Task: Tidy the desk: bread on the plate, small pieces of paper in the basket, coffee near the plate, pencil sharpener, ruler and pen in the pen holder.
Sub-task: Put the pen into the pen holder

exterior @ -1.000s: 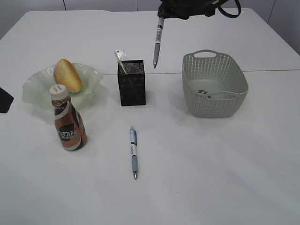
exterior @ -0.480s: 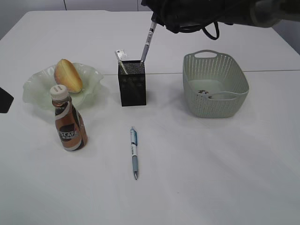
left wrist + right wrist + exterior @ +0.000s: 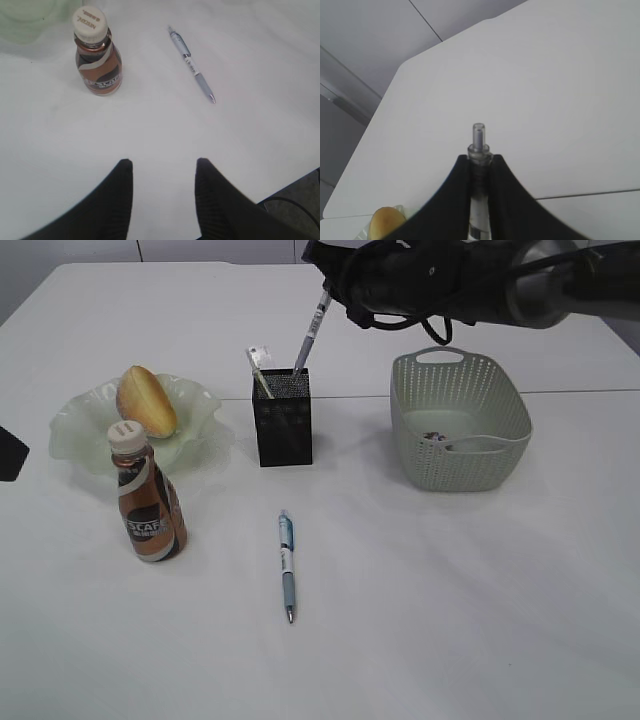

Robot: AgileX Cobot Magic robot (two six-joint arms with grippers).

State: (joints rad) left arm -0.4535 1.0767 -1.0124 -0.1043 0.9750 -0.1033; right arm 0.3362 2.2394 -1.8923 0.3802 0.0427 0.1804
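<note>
White and plain, the desk (image 3: pixel 450 620) fills the exterior view, with pale wall panels behind its far edge. Above the black mesh pen holder (image 3: pixel 284 417) the right gripper (image 3: pixel 338 280) is clamped on a pen (image 3: pixel 312 333), which slants down and to the left so that its tip sits at the holder's open top; whether the tip is already inside cannot be told. From the right wrist view the two dark jaws press against the clear upper barrel of that pen, its push button poking out above them. A clear ruler (image 3: pixel 260 368) leans out of the holder's left corner. On the desk in front of the holder, well apart from it, lies a second pen (image 3: pixel 286 564) with a blue and grey barrel, tip pointing toward the near edge. To the left stands the coffee (image 3: pixel 148 506), upright with its cream cap on, just in front of the green plate (image 3: pixel 195 405), where the bread (image 3: pixel 145 400) rests. To the right of the holder sits the basket (image 3: pixel 456 422), with small dark scraps on its floor. The left gripper (image 3: pixel 162 172) hovers above bare desk near the bottle, jaws apart and holding nothing.
</note>
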